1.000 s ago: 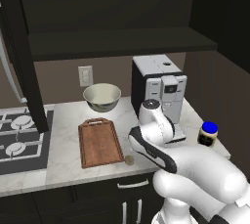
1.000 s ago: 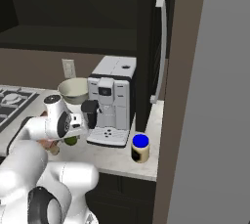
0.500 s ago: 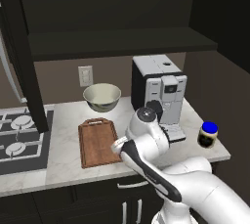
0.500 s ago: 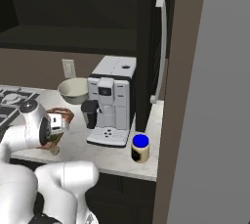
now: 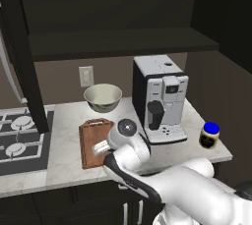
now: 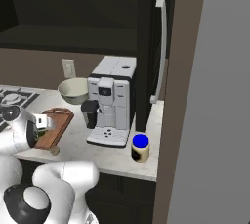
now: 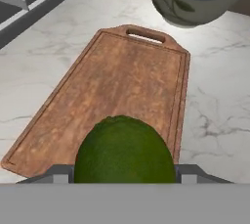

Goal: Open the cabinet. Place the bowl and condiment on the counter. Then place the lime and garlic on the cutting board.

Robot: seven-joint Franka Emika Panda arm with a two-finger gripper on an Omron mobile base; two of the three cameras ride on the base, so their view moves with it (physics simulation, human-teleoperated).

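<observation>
My gripper (image 7: 124, 170) is shut on the green lime (image 7: 124, 149), which hangs over the near end of the reddish-brown cutting board (image 7: 112, 86). From the base I see the hand (image 5: 101, 146) above the board (image 5: 90, 143). The cream bowl (image 5: 103, 97) stands on the counter (image 5: 64, 135) just beyond the board's handle. At the counter's right end is the blue-lidded condiment (image 5: 209, 135). A tan garlic (image 6: 53, 150) lies on the counter by the board's front edge. The dark cabinet (image 5: 123, 42) stands open, its right door (image 6: 161, 52) swung out.
A white coffee machine (image 5: 160, 98) stands right of the board. A stove top (image 5: 19, 140) lies at the left, behind the open left cabinet door (image 5: 22, 62). A wall socket (image 5: 86, 75) is behind the bowl.
The arm has swung left from in front of the coffee machine to above the cutting board, carrying the lime. Bowl, jar and board have stayed put.
</observation>
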